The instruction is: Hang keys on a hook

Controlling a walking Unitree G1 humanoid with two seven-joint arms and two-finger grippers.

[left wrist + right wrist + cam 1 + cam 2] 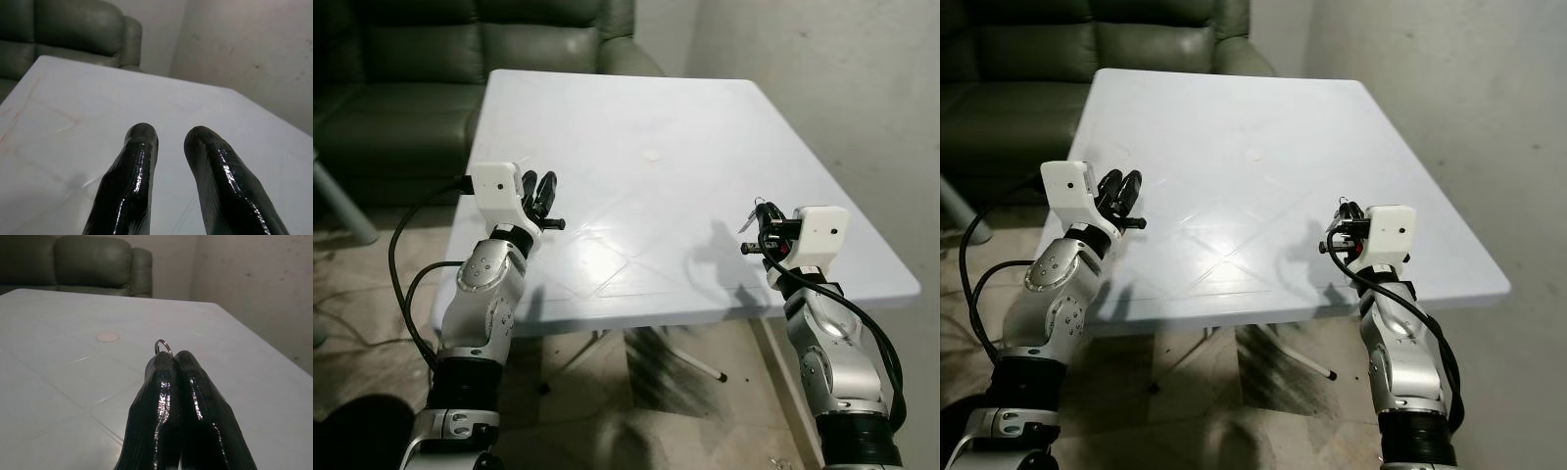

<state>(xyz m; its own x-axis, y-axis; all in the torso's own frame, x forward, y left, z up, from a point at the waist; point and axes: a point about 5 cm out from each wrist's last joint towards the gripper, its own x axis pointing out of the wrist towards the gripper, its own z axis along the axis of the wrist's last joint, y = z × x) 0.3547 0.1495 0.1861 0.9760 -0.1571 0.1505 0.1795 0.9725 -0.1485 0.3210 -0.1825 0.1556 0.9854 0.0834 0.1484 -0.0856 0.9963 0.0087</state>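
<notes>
Two black fingers (166,396) of our right gripper (172,357) are pressed tight together, pinching a small metal key ring (163,345) that pokes up betw. the tips. Right forearm is raised, wrist bent, gripper held over the near right part of the white table (636,108). Our left gripper (168,134) sits w/ fingers a narrow gap apart, holding nothing, arm bent up at the table's near left edge. A dark green sofa (431,59) stands behind the table, beside a grey wall (822,78).
</notes>
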